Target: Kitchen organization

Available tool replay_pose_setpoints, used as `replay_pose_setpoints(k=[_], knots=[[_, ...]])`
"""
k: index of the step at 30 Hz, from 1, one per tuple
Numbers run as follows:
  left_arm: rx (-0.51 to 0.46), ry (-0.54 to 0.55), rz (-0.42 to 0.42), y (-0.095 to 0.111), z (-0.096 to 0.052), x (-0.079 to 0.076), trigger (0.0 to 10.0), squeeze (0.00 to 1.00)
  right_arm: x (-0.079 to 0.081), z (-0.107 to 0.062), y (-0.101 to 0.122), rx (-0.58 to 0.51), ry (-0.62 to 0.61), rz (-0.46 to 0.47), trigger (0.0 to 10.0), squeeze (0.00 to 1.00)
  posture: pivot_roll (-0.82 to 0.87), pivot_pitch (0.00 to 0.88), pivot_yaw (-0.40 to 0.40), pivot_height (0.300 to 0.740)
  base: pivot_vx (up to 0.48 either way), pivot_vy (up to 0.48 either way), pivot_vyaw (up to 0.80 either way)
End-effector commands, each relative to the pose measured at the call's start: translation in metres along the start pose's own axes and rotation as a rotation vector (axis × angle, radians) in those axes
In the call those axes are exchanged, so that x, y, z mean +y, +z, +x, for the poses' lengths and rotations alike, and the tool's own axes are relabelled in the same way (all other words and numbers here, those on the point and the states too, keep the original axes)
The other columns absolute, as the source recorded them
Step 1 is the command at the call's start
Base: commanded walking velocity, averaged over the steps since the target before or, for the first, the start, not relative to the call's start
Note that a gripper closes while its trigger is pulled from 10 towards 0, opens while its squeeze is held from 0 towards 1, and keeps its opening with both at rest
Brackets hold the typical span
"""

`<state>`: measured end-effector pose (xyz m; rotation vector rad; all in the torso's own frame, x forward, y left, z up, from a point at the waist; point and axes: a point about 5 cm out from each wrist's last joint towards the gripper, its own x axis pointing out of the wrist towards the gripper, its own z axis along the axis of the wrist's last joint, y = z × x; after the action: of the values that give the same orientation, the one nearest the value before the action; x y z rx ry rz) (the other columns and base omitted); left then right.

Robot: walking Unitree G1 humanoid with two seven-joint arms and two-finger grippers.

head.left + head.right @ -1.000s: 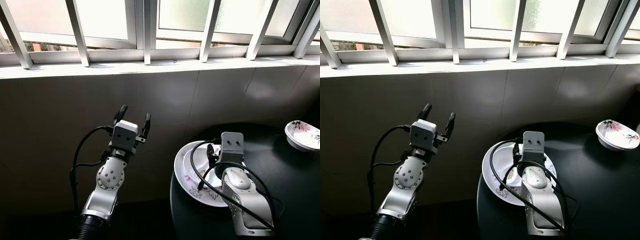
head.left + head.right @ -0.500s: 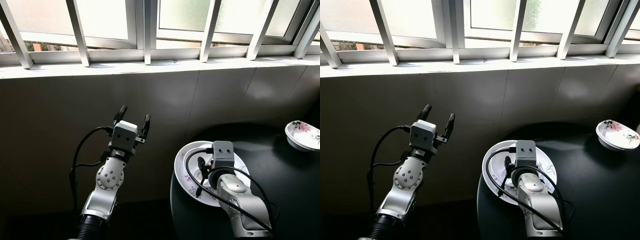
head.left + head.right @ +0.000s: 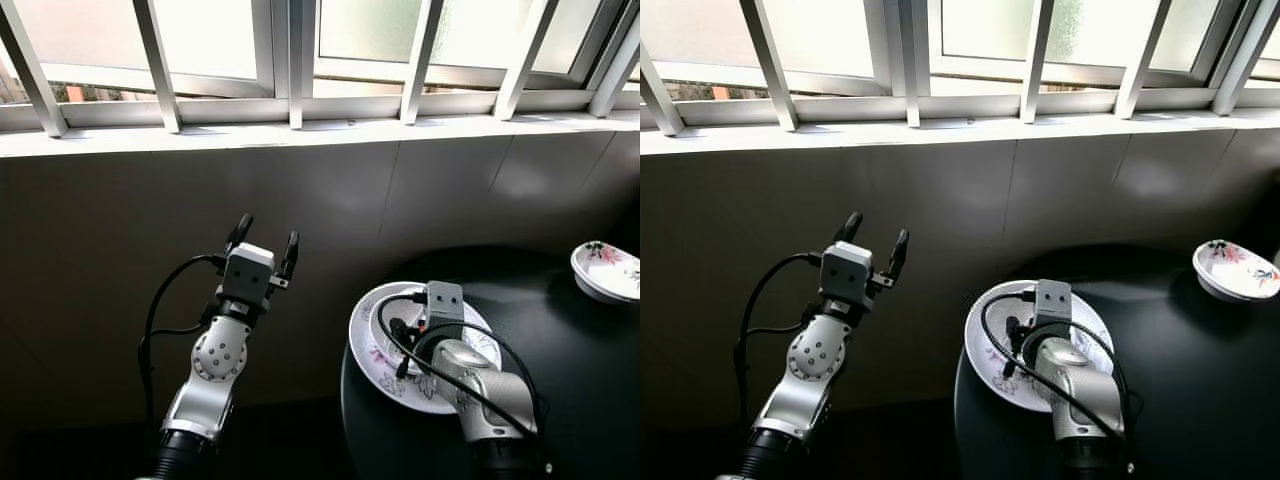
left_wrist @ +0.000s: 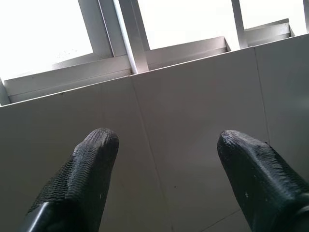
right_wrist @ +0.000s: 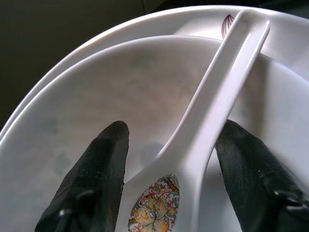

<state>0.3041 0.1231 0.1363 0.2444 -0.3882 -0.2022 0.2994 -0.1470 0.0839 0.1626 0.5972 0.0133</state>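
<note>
over plate (image 3: 372,350): right gripper (image 5: 169,145) spread astride spoon (image 5: 212,111) (left gripper (image 4: 169,145) spread).

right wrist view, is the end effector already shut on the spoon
No, the right end effector is open, its fingers standing apart on either side of the spoon lying in the bowl.

Spoon (image 5: 212,111) in bowl (image 5: 72,111) on plate (image 3: 365,345); dish (image 3: 608,270) far right
</note>
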Motion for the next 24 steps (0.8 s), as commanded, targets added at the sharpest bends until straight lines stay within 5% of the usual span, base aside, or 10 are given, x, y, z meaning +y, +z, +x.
replay_pose_setpoints(k=[1, 2, 3, 5, 6, 24], knots=[[-0.003, -0.005, 0.012, 0.001, 0.002, -0.001, 10.0, 0.00, -0.003, 0.004, -0.010, 0.044, 0.011, 0.003, 10.0, 0.00, 0.05, 0.000, -0.044, 0.740, 0.000, 0.000, 0.00], [-0.003, -0.005, 0.012, 0.001, 0.002, -0.001, 10.0, 0.00, -0.004, 0.005, -0.011, 0.049, 0.015, 0.003, 4.8, 0.00, 0.05, 0.000, -0.045, 0.740, 0.000, 0.000, 0.00], [-0.001, -0.004, 0.012, 0.000, 0.001, -0.002, 10.0, 0.00, -0.004, 0.006, -0.013, 0.054, 0.023, -0.001, 4.8, 0.00, 0.05, 0.000, -0.046, 0.740, 0.000, 0.000, 0.00], [0.001, -0.003, 0.012, 0.000, 0.001, -0.002, 10.0, 0.00, -0.006, 0.008, -0.014, 0.058, 0.025, 0.001, 0.6, 0.00, 0.05, 0.000, -0.047, 0.740, 0.000, 0.000, 0.00], [0.003, -0.001, 0.013, -0.001, 0.001, -0.002, 10.0, 0.00, -0.007, 0.008, -0.013, 0.049, 0.031, 0.002, 0.0, 0.00, 0.05, 0.000, -0.047, 0.740, 0.000, 0.000, 0.00], [0.010, -0.008, 0.017, -0.003, 0.001, -0.004, 10.0, 0.00, 0.009, -0.006, 0.024, -0.265, 0.033, -0.192, 0.0, 0.00, 0.04, 0.000, -0.040, 0.740, 0.000, 0.000, 0.00]])
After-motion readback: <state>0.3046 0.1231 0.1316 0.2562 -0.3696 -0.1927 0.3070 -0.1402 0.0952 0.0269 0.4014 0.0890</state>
